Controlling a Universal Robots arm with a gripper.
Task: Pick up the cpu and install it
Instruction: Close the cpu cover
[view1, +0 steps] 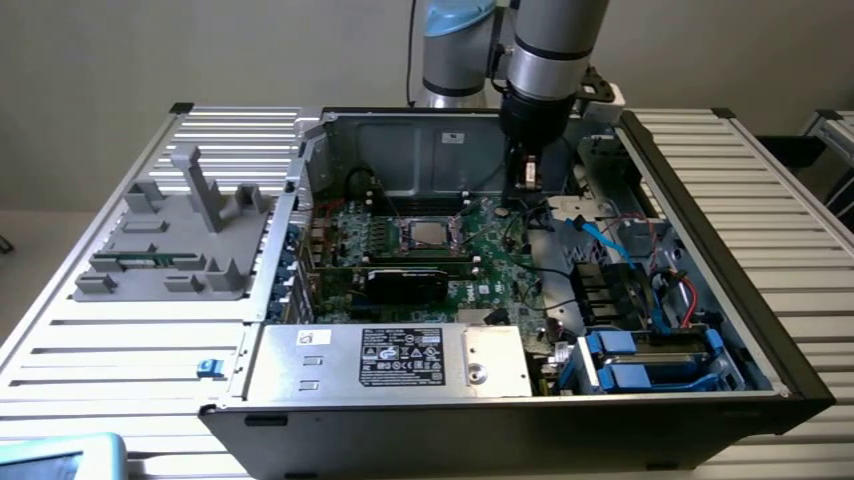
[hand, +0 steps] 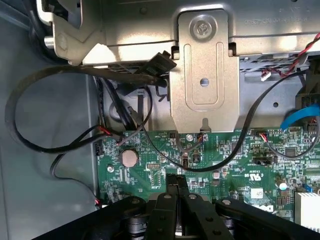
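Note:
The cpu (view1: 427, 233), a shiny silver square, lies inside the dark socket frame in the middle of the green motherboard (view1: 501, 262) of the open computer case. My gripper (view1: 530, 180) hangs over the board's back corner, toward the exterior view's right of the cpu and well apart from it. In the wrist view my gripper (hand: 177, 182) is shut, its black fingers (hand: 170, 200) pressed together with nothing visible between them. Below them lies the board's edge with a coin battery (hand: 129, 158).
A metal bracket (hand: 202, 75) and black cables (hand: 45, 145) cross the case wall close to the fingertips. A dark expansion card (view1: 407, 283), the power supply (view1: 387, 355) and blue drive caddies (view1: 641, 360) sit in the case. A grey fixture (view1: 174, 240) stands on the table at the exterior view's left.

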